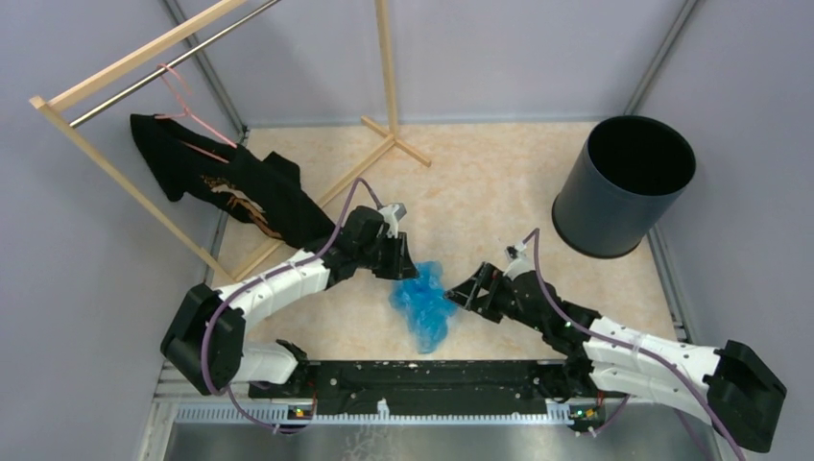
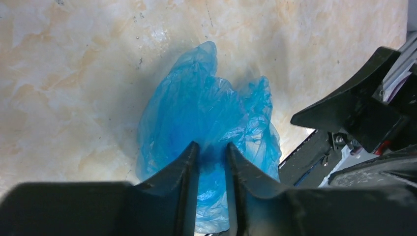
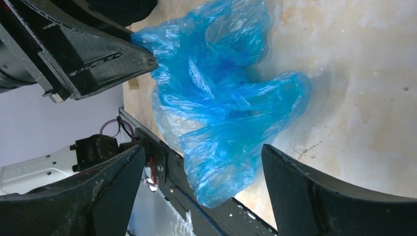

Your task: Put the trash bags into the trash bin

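The trash bag (image 1: 422,303), a crumpled light-blue film, lies on the marbled table between both arms. In the left wrist view the bag (image 2: 206,103) bunches up between the narrowed jaws of my left gripper (image 2: 213,147), which are still closing on it. From above, the left gripper (image 1: 408,269) sits at the bag's upper left edge. My right gripper (image 1: 459,293) is at the bag's right side, open wide. In the right wrist view the bag (image 3: 221,98) hangs ahead of the right gripper (image 3: 202,150), untouched by its fingers. The trash bin (image 1: 600,206) stands upright at the far right.
A wooden clothes rack (image 1: 125,178) stands at the back left with a black garment (image 1: 235,187) on a pink hanger. The black base rail (image 1: 422,375) runs along the near edge under the bag's lower end. Grey walls close the sides.
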Available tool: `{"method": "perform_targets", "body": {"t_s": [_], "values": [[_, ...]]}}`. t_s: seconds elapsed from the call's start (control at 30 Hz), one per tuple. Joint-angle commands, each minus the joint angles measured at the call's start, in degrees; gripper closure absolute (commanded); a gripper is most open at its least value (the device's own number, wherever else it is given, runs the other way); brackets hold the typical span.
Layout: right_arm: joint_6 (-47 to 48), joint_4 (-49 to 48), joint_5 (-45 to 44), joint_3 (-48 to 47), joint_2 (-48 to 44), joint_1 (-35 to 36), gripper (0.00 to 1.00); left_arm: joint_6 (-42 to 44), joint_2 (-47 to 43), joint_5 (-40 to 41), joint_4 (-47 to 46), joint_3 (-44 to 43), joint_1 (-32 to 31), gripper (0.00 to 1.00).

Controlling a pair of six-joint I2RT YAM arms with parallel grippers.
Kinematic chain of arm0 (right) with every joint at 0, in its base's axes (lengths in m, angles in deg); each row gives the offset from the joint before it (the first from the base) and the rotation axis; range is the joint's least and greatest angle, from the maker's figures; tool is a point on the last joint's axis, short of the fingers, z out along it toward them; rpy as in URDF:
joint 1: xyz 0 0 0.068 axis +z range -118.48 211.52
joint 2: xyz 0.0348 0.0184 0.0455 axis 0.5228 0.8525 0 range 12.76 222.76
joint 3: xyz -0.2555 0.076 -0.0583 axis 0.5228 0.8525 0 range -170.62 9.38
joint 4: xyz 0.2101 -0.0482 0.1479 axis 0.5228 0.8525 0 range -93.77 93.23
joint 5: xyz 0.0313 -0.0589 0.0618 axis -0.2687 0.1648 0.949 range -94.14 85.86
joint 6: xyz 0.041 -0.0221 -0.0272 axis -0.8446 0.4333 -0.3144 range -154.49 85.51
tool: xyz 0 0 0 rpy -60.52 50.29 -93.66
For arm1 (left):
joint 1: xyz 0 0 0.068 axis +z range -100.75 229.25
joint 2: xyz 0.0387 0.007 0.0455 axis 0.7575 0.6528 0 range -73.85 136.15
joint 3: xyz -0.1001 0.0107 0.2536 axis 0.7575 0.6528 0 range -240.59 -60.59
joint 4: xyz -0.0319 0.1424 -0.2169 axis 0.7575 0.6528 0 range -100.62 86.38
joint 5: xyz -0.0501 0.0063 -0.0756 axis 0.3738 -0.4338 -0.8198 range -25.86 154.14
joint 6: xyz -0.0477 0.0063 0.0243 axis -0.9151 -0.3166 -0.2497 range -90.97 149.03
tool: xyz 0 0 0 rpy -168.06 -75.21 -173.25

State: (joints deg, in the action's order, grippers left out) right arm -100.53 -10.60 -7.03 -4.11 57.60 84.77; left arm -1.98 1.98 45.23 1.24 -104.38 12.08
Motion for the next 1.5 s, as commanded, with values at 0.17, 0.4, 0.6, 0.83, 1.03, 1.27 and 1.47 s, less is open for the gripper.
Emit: {"method": "perform_targets", "body": {"t_s": [0.17, 0.4, 0.6, 0.83, 1.03, 1.27, 1.47], "values": [[-1.8, -13.6, 9.6, -2.8, 13.9, 0.7, 0.25, 0.5, -3.5, -2.3, -2.1, 1.6, -0.6, 0.87], [1.7, -16.1, 12.1, -5.3, 23.3, 0.6, 0.59, 0.7, -10.1, -5.9, -1.1, 1.2, -0.5, 0.97], [11.9, 13.7, -1.7, -13.3, 12.1, -2.0, 1.00, 3.7, -20.8, 13.1, 11.4, -3.3, -0.5, 1.00], [18.4, 39.3, -21.2, -20.5, -9.1, -2.2, 1.00, 2.4, -36.0, 26.9, 11.4, -0.3, -0.5, 1.00], [18.3, 46.5, -22.5, -19.3, -13.8, -2.2, 1.00, -0.9, -37.0, 28.2, 10.6, 2.2, -0.5, 1.00], [21.6, 33.0, -8.1, -14.9, -11.8, -2.2, 0.84, -0.8, -33.3, 20.2, 9.0, 0.7, -0.5, 1.00], [28.5, 19.9, 12.1, -13.3, -5.3, -1.4, 0.73, -0.1, -30.6, 2.9, 0.3, -1.0, -0.5, 1.00]]}}
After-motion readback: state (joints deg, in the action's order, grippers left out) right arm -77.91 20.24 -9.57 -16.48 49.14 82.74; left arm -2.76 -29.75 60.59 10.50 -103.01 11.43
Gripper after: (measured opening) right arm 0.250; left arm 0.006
